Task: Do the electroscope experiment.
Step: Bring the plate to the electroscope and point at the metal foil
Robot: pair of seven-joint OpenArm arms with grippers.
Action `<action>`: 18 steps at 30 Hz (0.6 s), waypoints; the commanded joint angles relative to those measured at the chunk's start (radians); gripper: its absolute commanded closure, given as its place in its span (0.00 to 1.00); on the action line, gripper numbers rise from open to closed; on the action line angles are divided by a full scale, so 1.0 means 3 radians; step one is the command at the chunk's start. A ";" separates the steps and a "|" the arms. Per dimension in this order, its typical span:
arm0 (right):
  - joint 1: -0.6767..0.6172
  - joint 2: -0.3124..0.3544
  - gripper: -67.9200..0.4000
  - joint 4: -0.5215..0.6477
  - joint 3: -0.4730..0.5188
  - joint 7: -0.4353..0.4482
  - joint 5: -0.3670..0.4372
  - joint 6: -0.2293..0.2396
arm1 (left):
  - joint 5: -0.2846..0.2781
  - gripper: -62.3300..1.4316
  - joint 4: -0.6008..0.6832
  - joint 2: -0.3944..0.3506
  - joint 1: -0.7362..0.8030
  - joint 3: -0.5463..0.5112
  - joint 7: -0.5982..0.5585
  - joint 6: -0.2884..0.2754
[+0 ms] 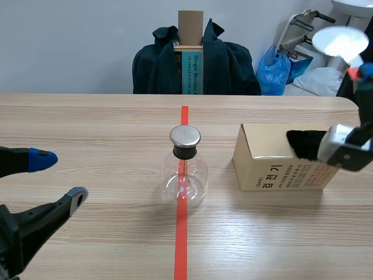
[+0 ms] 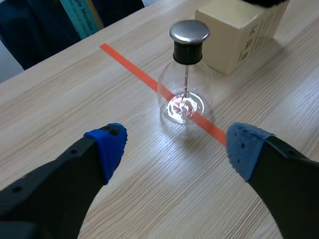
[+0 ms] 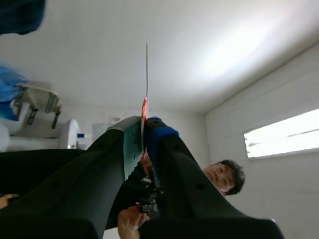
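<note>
The electroscope is a clear glass flask with a black neck and a round metal cap. It stands on the red tape line at mid-table and also shows ahead of my left gripper as the electroscope. That gripper is open with nothing between its fingers, low at the left. My right gripper is raised at the far right, pointing upward. It is shut on a thin shiny disc by its red tab. The right wrist view shows the disc edge-on between the right gripper pads.
A tan cardboard box lies right of the flask, with a black furry cloth on top. Behind the table a dark jacket hangs over a chair. A person shows in the right wrist view.
</note>
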 commanded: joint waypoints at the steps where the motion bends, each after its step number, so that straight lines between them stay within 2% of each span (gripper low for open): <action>1: 0.0006 0.0098 0.98 0.0154 0.0090 -0.0023 0.0123 -0.0203 | -0.0116 0.45 -0.0116 -0.0126 -0.0142 0.0028 -0.0070 -0.0037; 5: -0.0004 0.0128 0.98 0.0369 0.0221 -0.0022 0.0332 -0.0203 | -0.0261 0.75 -0.0501 -0.0326 -0.0473 0.0195 -0.0072 -0.0169; 7: -0.0005 0.0128 0.98 0.0434 0.0235 -0.0019 0.0392 -0.0203 | -0.0299 0.90 -0.0754 -0.0350 -0.0704 0.0328 -0.0106 -0.0267; 8: -0.0005 0.0128 0.98 0.0456 0.0235 -0.0019 0.0407 -0.0203 | -0.0310 0.94 -0.0889 -0.0348 -0.0832 0.0404 -0.0141 -0.0305; 11: -0.0005 0.0127 0.98 0.0481 0.0235 -0.0019 0.0406 -0.0203 | -0.0308 0.93 -0.1310 -0.0329 -0.1233 0.0717 -0.0360 -0.0395; 16: -0.0005 0.0109 0.98 0.0481 0.0235 -0.0023 0.0407 -0.0203 | -0.0291 0.93 -0.1890 -0.0177 -0.1829 0.1286 -0.0671 -0.0398; 18: -0.0005 0.0109 0.98 0.0481 0.0235 -0.0018 0.0406 -0.0203 | -0.0216 0.93 -0.2061 -0.0086 -0.2029 0.1494 -0.0738 -0.0407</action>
